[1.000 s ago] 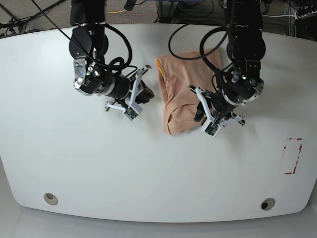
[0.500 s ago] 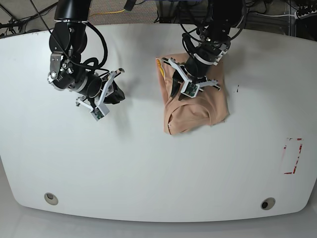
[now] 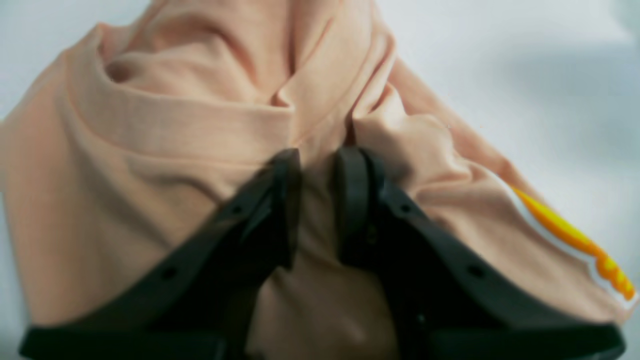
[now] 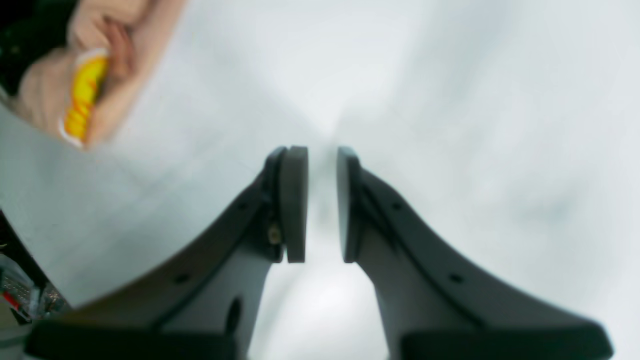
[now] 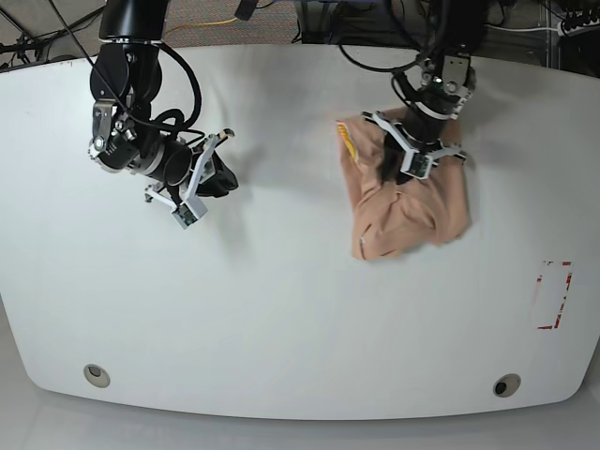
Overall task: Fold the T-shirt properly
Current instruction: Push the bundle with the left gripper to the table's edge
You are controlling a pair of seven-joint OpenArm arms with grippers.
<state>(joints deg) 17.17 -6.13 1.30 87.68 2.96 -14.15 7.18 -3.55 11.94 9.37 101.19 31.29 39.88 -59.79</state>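
Observation:
The peach T-shirt (image 5: 417, 206) lies folded into a rumpled bundle at the table's right rear, its yellow print (image 5: 345, 141) showing on the left edge. My left gripper (image 5: 392, 169) is down on the bundle's upper part. In the left wrist view the left gripper (image 3: 318, 165) is almost shut and presses down on the T-shirt (image 3: 175, 140), near the ribbed neck. My right gripper (image 5: 225, 178) hovers over bare table well to the left of the shirt. In the right wrist view the right gripper (image 4: 321, 160) has its pads almost together with nothing between them; the T-shirt (image 4: 50, 90) shows at the top left.
The white table (image 5: 281, 309) has a red-marked rectangle (image 5: 555, 295) near its right edge and two round holes (image 5: 96, 375) (image 5: 506, 385) along the front. Cables hang behind the back edge.
The left arm went from the shirt's lower right to its upper part, then shifted right, taking the T-shirt along. The right arm moved left, then held still.

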